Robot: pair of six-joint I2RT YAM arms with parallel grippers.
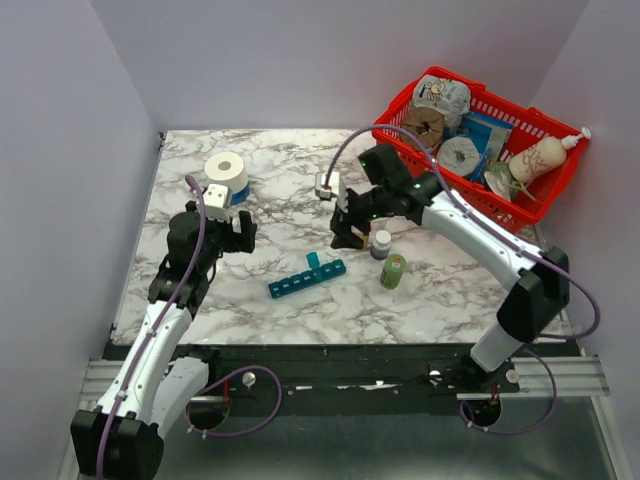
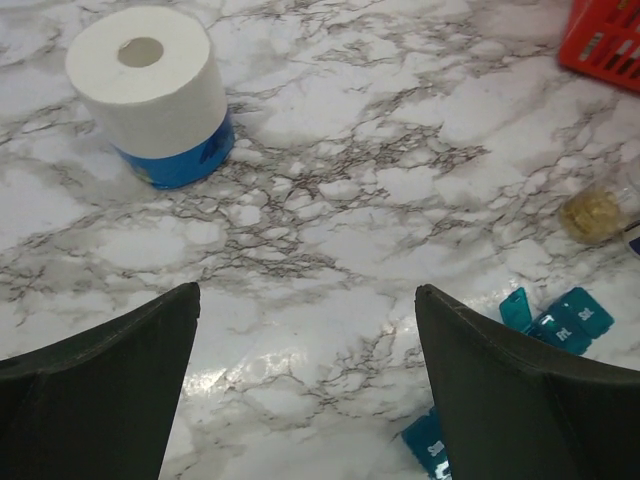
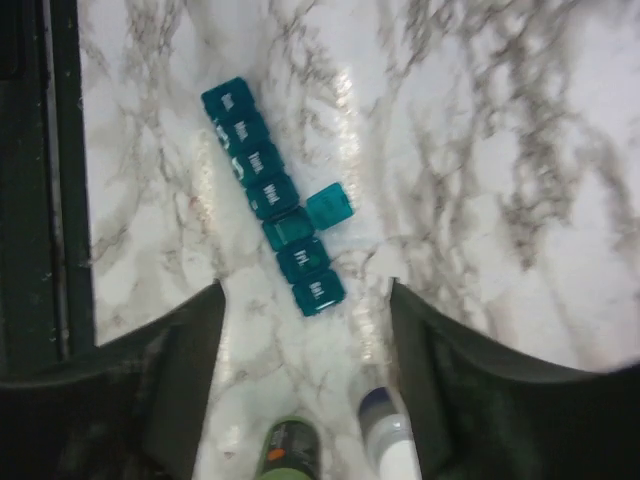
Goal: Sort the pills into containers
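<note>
ok so the bit that matters imo: the pill organiser [image 1: 307, 277] lies flat on the table [image 1: 200, 300] btw the two arms; it's toward the near edge and a little left of the right gripper [image 1: 350, 236], and right of the left gripper [image 1: 243, 232], also nearer the edge; right one looks closer to me, esp to the slot w/ its lid [image 3: 328, 206] flipped up; long axis runs diagonal, near-left to far-right in the top view; in the right wrist cam it stretches away from that gripper w/ a slight slant, so prob not much wrist turn needed to come down on it; right gripper has its jaws spread, nothing btw them, just marble and the organiser below; left gripper is wide apart too, empty, over bare table; counts: 1 organiser w/ 7 compartments [image 3: 240, 130], 1 lid up, 6 down; 3 small containers near its far-right end, not touching it, a green bottle [image 1: 393, 270] and a white-capped bottle [image 1: 381, 243], both upright, and a small tan glass jar; 1 toilet roll [image 1: 227, 173] far-left; 1 red basket [image 1: 563, 178] far-right, full of stuff; loose pills: can't spot any, too small or hidden.
</note>
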